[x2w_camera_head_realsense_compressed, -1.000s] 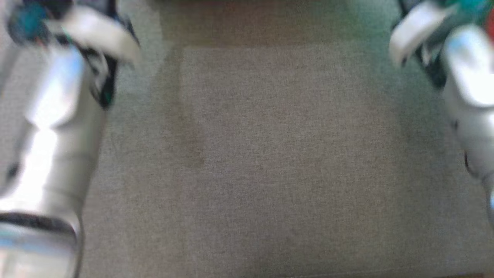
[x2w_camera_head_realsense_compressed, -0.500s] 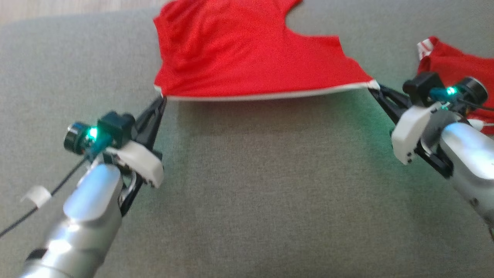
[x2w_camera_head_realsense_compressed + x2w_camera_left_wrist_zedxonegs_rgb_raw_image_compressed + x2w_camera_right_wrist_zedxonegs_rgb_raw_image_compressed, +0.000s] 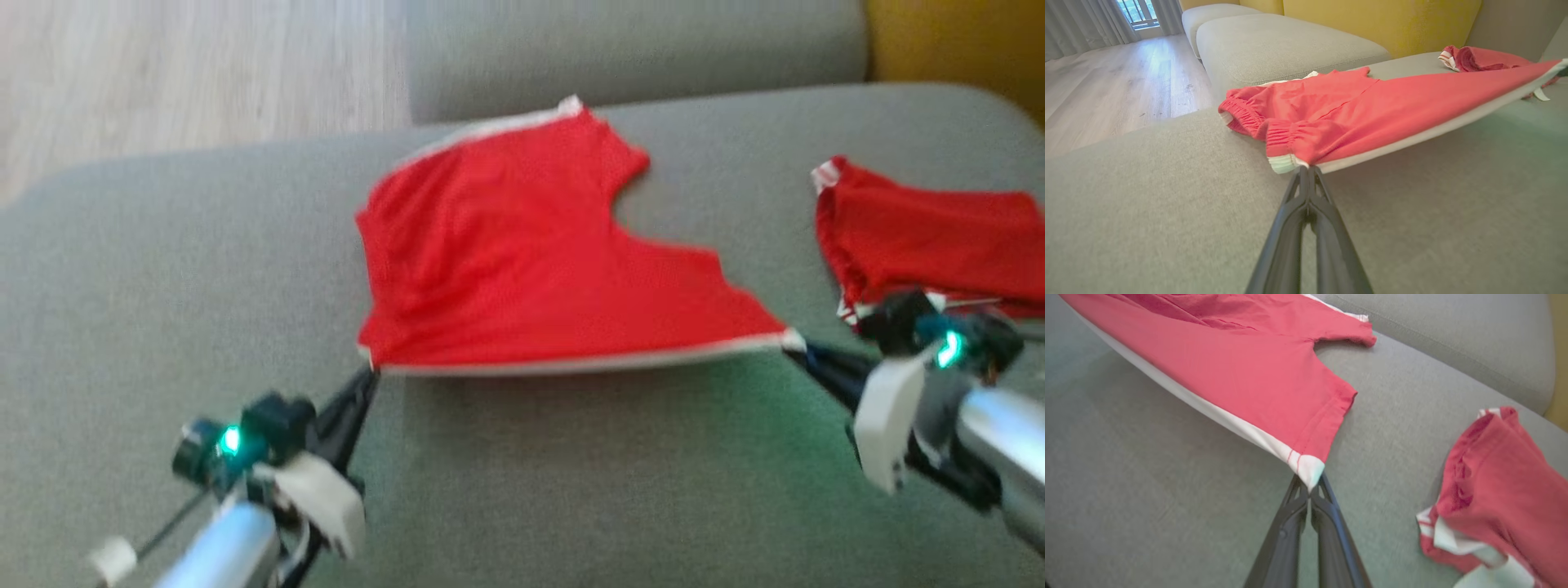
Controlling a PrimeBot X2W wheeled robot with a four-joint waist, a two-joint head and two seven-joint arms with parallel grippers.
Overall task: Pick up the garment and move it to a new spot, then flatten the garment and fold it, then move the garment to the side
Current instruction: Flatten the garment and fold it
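Note:
The garment is a pair of red shorts with a white side stripe, stretched over the grey sofa cushion. My left gripper is shut on its waistband corner. At the other end of the stripe, my right gripper is shut on the leg-hem corner. The white-striped edge hangs taut between the two grippers, slightly above the cushion. The far part of the shorts rests on the cushion.
A second red garment with white trim lies bunched at the right of the cushion. Wooden floor lies beyond the cushion's far left edge. Another grey cushion and a yellow backrest stand behind.
The head camera has tilted up, so the whole picture shifted down and the far sofa and floor came into view. Both grippers keep their hold on the shorts' corners.

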